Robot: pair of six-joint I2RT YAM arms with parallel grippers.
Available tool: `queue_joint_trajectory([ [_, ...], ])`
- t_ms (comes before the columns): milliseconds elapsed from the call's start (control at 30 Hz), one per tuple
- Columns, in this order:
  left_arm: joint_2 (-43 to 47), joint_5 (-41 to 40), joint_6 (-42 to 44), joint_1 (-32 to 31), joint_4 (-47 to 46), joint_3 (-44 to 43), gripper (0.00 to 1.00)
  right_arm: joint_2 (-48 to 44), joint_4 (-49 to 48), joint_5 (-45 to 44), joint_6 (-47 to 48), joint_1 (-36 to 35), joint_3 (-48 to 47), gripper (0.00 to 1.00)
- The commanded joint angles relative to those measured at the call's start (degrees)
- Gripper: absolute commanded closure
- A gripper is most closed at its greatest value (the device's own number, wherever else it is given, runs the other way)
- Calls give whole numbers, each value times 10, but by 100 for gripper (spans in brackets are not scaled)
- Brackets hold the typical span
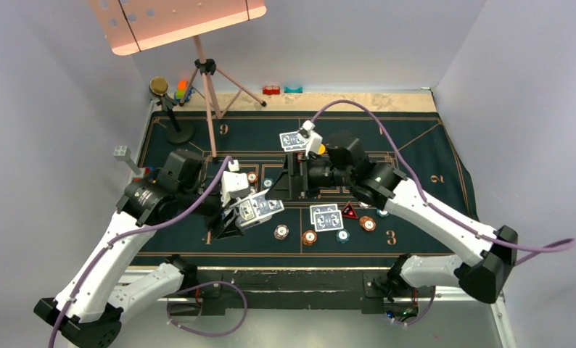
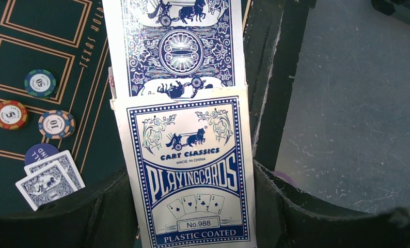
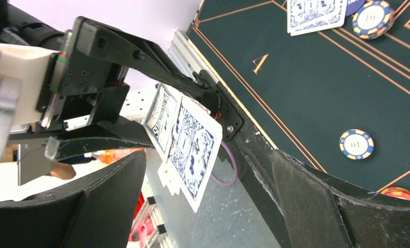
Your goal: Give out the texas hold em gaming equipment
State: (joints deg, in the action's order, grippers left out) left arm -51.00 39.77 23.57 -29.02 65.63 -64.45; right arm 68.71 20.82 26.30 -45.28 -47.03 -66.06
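Blue-and-white print fills the left wrist view. There the left gripper (image 2: 192, 217) is pinching a card box (image 2: 190, 175) marked with a carriage, and the deck of cards sticks out of the box's far end. From above, we see the same left gripper (image 1: 254, 214) holding the box over the dark green mat (image 1: 416, 156), towards its near edge.

The right gripper (image 1: 291, 181) points at it from just beside, fingers spread wide with nothing in their grip. In the right wrist view its 2 dark fingers (image 3: 306, 206) frame the blue-backed bundle held by the other arm. We see no contact between them.

On the mat, 2 face-down cards (image 1: 326, 217) lie side by side, with the red triangular marker (image 1: 350, 212) just to their right. In front of them, 4 poker chips (image 1: 309, 237) lie in a loose row. Another 2 chips (image 1: 252, 177) sit near the left wrist. A second pair of cards (image 1: 294, 140) lies further back, beside the right wrist camera. A yellow disc (image 1: 320, 149) peeks out there, partly hidden by the arm.

The left wrist view also shows a blue disc (image 2: 40, 152) right beside a third pair of cards.
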Motion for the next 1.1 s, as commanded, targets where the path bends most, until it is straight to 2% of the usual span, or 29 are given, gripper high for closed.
queue_joint_trajectory([
  [0, -1, 8, 15, -1, -13, -23, 100, 47, 9, -11, 7, -25, -43, 3],
  [133, -3, 2, 17, -1, -13, -24, 100, 50, -27, -11, -2, -30, -19, 2],
  [367, 0, 2, 17, -1, -13, -24, 100, 55, 5, -26, 1, -30, -19, 9],
  [533, 2, 1, 17, -1, -12, -25, 100, 40, 8, -45, -3, -30, -10, 19],
  [833, 5, 0, 18, 0, -12, -24, 100, 21, 25, -58, -3, -23, -10, 51],
  [1067, 8, 0, 16, -1, -10, -22, 100, 6, 34, -59, -1, -7, -11, 57],
])
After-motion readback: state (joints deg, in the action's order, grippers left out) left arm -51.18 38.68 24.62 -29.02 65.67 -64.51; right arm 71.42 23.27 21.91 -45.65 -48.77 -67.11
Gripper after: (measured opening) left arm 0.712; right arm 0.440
